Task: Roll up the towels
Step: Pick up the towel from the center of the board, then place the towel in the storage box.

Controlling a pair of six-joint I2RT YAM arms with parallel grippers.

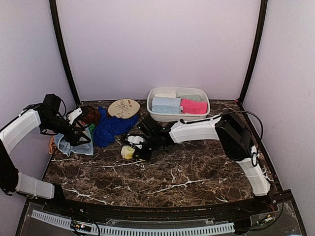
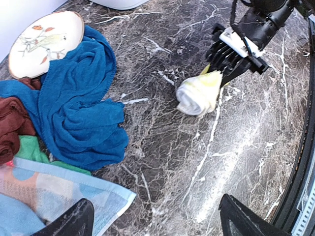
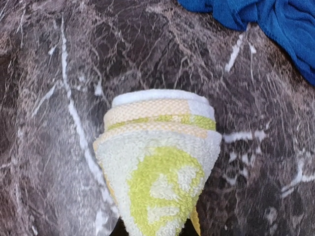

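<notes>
The job looks roughly half done. In the top view, the white plastic basin (image 1: 167,118) at upper centre holds finished rolls packed side by side: a pale blue towel (image 1: 166,104), a hot pink towel (image 1: 193,106), and behind them a cream one and a mint one, too small to read clearly.

One more roll is in hand. The yellow-green towel (image 1: 128,152) lies on the dark marble table (image 1: 187,172) at centre frame, wound into a short, fat cylinder. The right gripper (image 1: 140,147) appears to pinch it at one end, where the cloth tapers to a cone. Its looped terry pile shows pale patches, and a flat woven band runs across the layered edge. It is not yet in the basin.

A heap at the left of the frame is left to roll:
- The royal blue towel (image 1: 110,128) is crumpled in deep, soft folds.
- The brown towel (image 1: 91,115) is bunched beside it.
- A green towel (image 2: 29,150) peeks out from under them.
- A light blue patterned towel (image 1: 74,146) lies fairly flat.

The left gripper (image 1: 78,130) hovers over this heap with its jaws spread wide and nothing between them.

The oval floral disc (image 1: 123,108) rests against the blue cloth. It is rigid and smooth where everything around it is limp. The table is glossy, veined stone, so cloth would likely slide on it easily.
</notes>
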